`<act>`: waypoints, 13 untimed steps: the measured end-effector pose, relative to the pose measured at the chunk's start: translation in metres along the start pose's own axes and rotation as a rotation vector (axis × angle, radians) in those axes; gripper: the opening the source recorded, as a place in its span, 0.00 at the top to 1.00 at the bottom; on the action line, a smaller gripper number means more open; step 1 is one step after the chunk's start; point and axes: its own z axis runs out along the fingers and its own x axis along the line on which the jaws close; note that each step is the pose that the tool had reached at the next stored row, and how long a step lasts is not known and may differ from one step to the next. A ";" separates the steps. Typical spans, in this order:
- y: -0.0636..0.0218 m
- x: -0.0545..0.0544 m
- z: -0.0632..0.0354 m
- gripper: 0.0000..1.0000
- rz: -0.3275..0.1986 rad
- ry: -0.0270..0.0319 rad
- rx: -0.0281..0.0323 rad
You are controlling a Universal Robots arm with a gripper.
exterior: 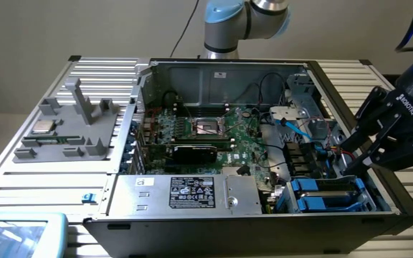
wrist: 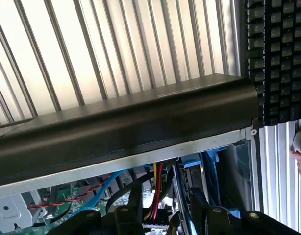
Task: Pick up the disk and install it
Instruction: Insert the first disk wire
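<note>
Holding black fingers (exterior: 358,122) spread, pinching nothing, while hovering over the dark side wall (wrist: 140,127) of the open computer case (exterior: 214,80) standing on the slatted bench (exterior: 41,183). Looking down past red, yellow and blue cables (wrist: 155,181) into the drive corner. Seeing the disk (exterior: 328,192) lying in its blue frame inside the bay at the exterior view's lower right, just below the fingers and apart from them. Judging the carrying and placing as done, or nearly so; not being able to tell whether pushing it fully home is left to do. Leaving the grey holder (exterior: 84,145) with its small chip (exterior: 43,127) untouched.
</note>
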 end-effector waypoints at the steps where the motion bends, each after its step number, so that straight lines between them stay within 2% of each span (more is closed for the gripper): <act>1: 0.0002 0.000 0.0009 0.49 0.000 0.0000 0.0004; 13: 0.0005 0.000 0.0018 0.49 0.001 -0.0005 0.0024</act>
